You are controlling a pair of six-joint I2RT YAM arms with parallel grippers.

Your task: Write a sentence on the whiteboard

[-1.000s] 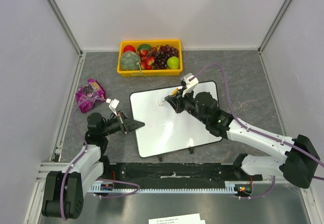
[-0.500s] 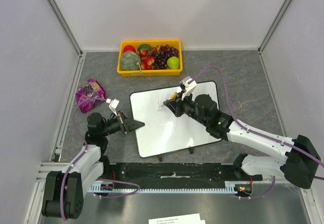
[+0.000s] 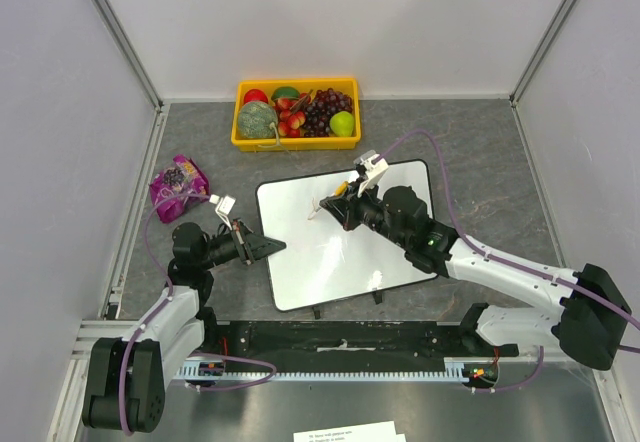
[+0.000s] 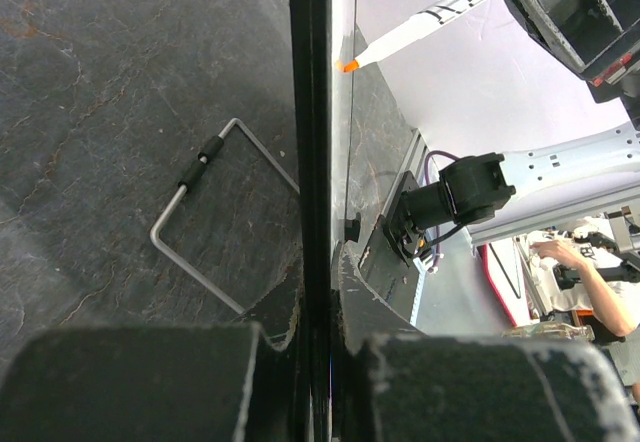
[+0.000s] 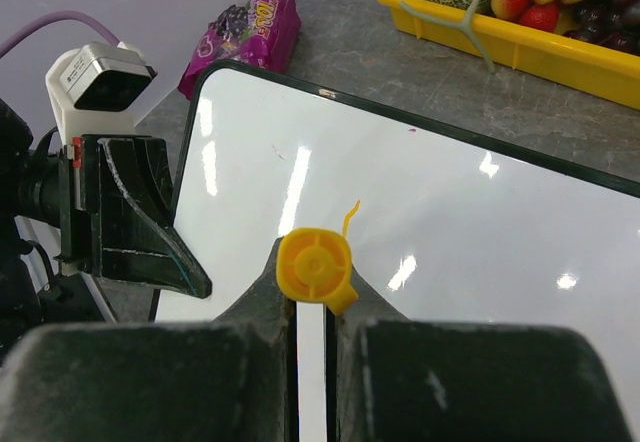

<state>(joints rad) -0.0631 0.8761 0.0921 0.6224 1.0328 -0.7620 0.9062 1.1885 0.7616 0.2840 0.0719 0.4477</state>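
the left arm (image 3: 172,310) bends up from the near left corner of the table (image 3: 470,162); the left gripper (image 3: 268,246) is squeezed tight on the left edge of the whiteboard (image 3: 330,262); the right arm (image 3: 510,272) stretches from the near right corner to the middle; the right gripper (image 3: 342,200) pinches a marker (image 5: 315,262), pointing left

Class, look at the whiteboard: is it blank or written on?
Barely written on: the whiteboard shows one short orange stroke beside the marker, no words yet.

We count one whiteboard (image 3: 320,262), one marker (image 4: 440,7), one yellow fruit tray (image 3: 297,143), and one purple snack bag (image 3: 178,187) out there.
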